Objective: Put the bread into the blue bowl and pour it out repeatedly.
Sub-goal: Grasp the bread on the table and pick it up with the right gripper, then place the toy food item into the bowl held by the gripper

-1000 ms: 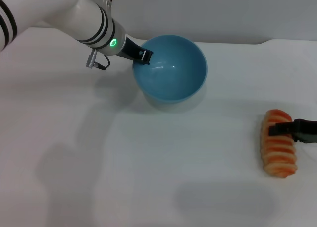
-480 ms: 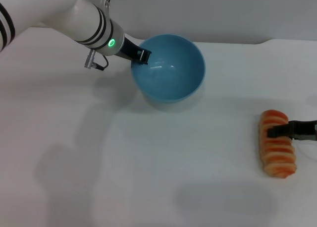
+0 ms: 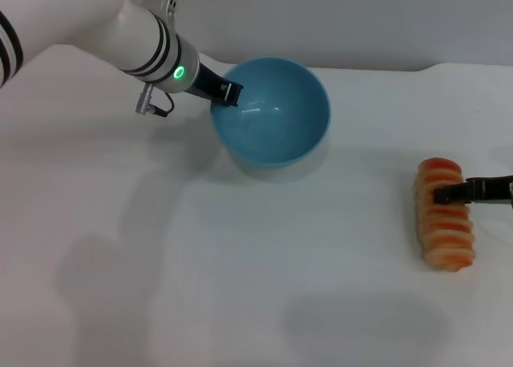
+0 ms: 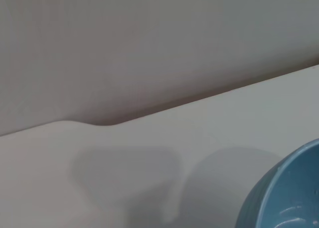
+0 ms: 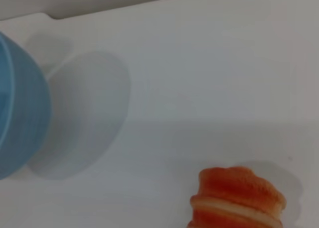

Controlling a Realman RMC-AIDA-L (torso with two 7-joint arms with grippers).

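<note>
While the white bench (image 3: 240,287) meets a grey wall (image 4: 149,49), left tool (image 3: 230,92) pinches the blue bowl (image 3: 272,114) rim; right tool (image 3: 449,194) sits on the bread (image 3: 443,215), grip unclear.

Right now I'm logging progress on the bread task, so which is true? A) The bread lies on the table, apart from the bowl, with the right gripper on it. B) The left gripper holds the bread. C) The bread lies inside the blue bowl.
A: the bread lies on the table with the right gripper on it, well apart from the blue bowl, whose rim the left gripper holds.
</note>
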